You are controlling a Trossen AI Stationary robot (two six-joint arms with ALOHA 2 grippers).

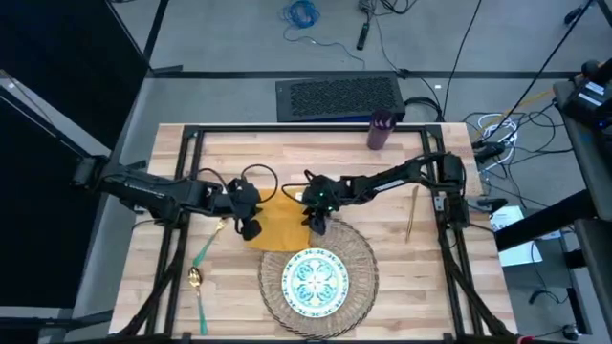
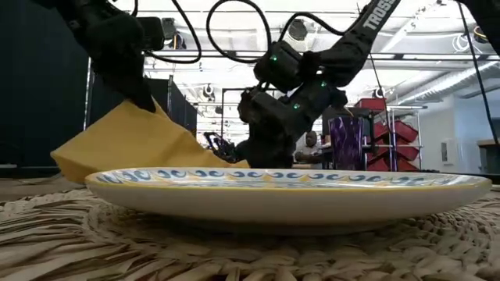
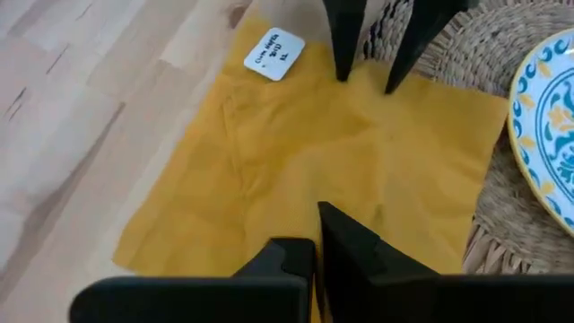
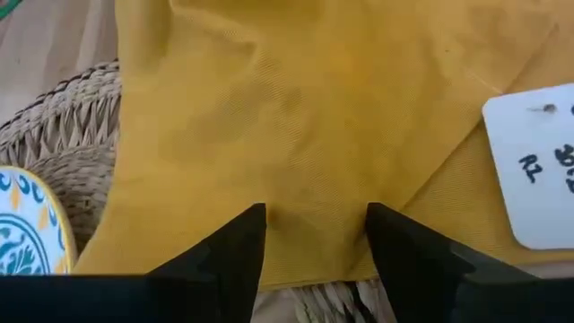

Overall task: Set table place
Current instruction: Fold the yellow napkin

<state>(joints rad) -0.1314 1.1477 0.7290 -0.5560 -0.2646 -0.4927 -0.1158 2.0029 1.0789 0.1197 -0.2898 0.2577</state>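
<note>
We have the plate (image 1: 314,279) on the placemat (image 1: 361,250). At its eleven o'clock, our left gripper (image 3: 316,235) pinches the napkin (image 1: 275,224); right gripper (image 4: 316,235) open. Cutlery, cup remain.

Two matte-black jointed arms (image 1: 382,179) with looping black cables, green indicator lights, white lettering.

My right arm (image 2: 373,19) bears white letters "TROSS", rest cut off. White tag (image 3: 274,54) on yellow napkin (image 3: 305,170): print partly legible, cut off in my right wrist view.
</note>
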